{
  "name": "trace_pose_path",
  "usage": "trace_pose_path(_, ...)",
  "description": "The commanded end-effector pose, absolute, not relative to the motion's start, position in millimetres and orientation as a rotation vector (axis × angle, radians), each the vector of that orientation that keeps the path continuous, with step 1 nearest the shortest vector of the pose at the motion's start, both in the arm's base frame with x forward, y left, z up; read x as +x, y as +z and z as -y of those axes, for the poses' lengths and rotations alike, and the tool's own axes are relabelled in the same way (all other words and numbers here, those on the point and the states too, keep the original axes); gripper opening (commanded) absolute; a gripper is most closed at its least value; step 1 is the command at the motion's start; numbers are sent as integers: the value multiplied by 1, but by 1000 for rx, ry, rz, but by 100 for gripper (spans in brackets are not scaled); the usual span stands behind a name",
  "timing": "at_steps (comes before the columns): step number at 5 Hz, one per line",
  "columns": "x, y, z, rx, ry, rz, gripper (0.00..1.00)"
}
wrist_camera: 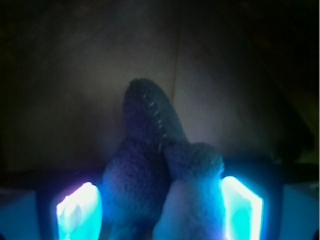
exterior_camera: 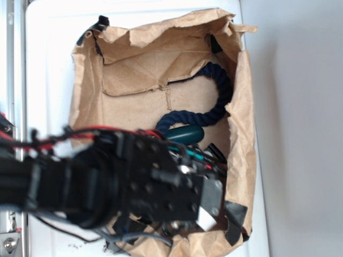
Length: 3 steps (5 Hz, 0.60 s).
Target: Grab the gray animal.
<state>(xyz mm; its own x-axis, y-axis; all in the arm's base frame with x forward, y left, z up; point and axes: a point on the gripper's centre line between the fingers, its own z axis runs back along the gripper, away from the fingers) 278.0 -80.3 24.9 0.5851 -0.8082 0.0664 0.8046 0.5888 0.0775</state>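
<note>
In the wrist view the gray animal is a dark fuzzy plush with a stitched seam. It fills the whole gap between my two glowing fingers. My gripper is closed on it, with both pads against its sides and one limb or ear sticking out forward. Its face is not visible. In the exterior view my arm hangs low over the near end of the paper-lined box and hides the plush.
The box has crumpled brown paper walls and sits on a white surface. A dark green capsule toy on a navy rope lies just beyond my arm, near the right wall. Black tape pieces mark the box corners.
</note>
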Motion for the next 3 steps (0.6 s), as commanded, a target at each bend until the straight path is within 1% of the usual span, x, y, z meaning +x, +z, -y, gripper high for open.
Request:
trace_pose_path(1,283,41,83,-8,-909,114,0)
trace_pose_path(2,295,65,75,-58,-860,90,0)
trace_pose_path(3,292,90,64,-51,-796,96,0)
